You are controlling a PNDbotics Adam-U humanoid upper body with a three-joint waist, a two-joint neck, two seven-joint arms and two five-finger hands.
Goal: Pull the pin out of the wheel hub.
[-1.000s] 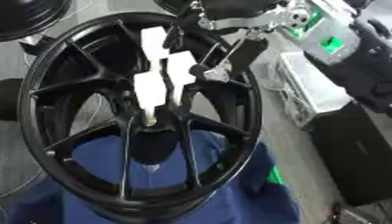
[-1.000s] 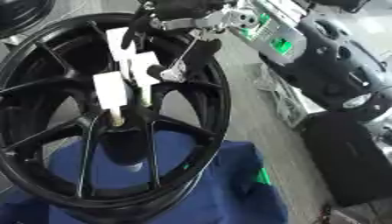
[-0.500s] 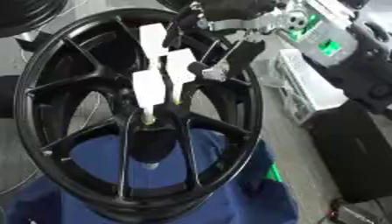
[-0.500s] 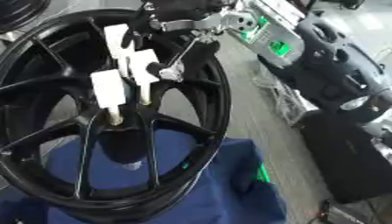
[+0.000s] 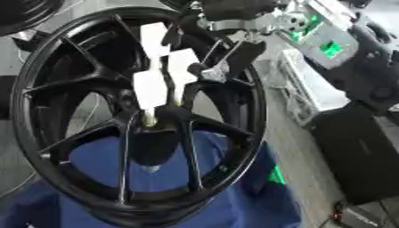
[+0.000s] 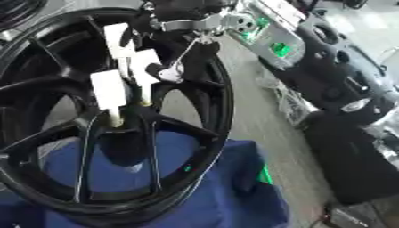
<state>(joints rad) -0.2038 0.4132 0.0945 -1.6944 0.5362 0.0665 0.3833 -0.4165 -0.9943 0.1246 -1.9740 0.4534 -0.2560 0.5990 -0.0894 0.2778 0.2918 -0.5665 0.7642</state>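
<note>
Black alloy wheel lying face up, seen at a slant from above, filling most of both views, spokes running in to the wheel hub at centre. Lower rim resting on a blue cloth that spreads toward the bottom edge.

To the right, on the floor: a black case and, further up, a pale box with cables.

Reaching down from the top edge, right hand, black and silver at the wrist, black on the fingers. Three white-headed pegs standing at the hub, black fingers apart at the heads of the two rear ones. Cannot tell how fully curled behind them.

Pin: a short, pale, yellowish stub just under the white head of the nearest peg, at the upper left of the hub, long axis roughly vertical in the picture, top end under that head, bottom end toward the hub. Cannot tell whether seated or already clear of the hole.

Right eye view: more of the dark machine housing at right, with the wheel's left rim cut off. Left eye view: more of that left rim, plus a second dark tyre at top left.

Against half a second ago: hand, pin and wheel in much the same arrangement, fingertips at the same two peg heads.
</note>
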